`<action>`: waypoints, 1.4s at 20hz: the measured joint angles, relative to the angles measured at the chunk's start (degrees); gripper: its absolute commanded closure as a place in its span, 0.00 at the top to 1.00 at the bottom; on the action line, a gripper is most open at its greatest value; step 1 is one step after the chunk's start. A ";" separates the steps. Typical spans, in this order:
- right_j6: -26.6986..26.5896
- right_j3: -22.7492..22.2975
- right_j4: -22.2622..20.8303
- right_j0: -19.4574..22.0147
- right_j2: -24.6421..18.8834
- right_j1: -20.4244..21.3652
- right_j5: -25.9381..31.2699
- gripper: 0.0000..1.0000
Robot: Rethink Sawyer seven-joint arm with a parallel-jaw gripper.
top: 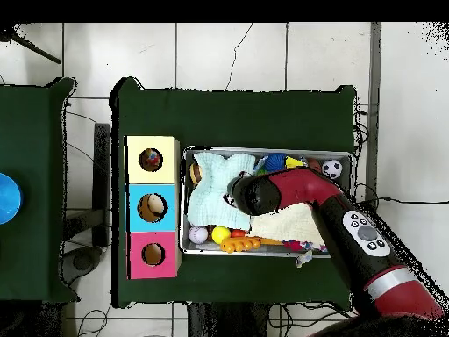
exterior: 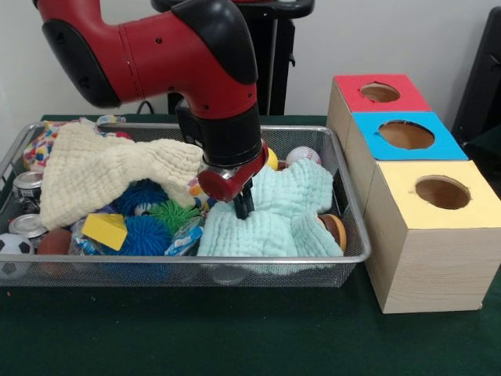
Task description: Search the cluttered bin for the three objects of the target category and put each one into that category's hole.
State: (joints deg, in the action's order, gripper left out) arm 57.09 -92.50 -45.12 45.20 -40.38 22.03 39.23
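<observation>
A wire mesh bin [exterior: 235,260] holds mixed clutter. A light teal cloth [exterior: 274,211] lies at its right end and a cream cloth [exterior: 102,168] is draped over the left. My gripper [exterior: 243,207] points down with its fingers close together, the tips touching the teal cloth near its middle. Whether a fold is pinched between them cannot be seen. In the overhead view the gripper [top: 238,195] sits at the edge of the teal cloth [top: 215,189]. Three wooden boxes stand beside the bin, topped red [exterior: 348,90], blue [exterior: 368,129] and yellow [exterior: 399,196], each with a round hole.
Blue spiky balls [exterior: 145,235], a green spiky ball [exterior: 172,213], a yellow block [exterior: 106,229], a soccer ball [exterior: 12,249], two cans [exterior: 29,186], a baseball [exterior: 304,155] and a yellow ball [top: 220,234] fill the bin. The yellow box's hole [top: 152,160] and the blue box's hole [top: 155,207] show objects inside.
</observation>
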 measured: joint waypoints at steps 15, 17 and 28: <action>0.00 -3.71 12.82 7.17 -4.82 11.47 17.29 0.00; 0.00 -3.77 13.62 8.07 -5.53 13.14 20.60 0.00; -3.31 -3.93 14.17 15.41 -11.67 18.97 33.43 0.00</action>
State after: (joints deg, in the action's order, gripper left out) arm 53.78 -96.44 -30.95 60.61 -52.04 41.01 72.66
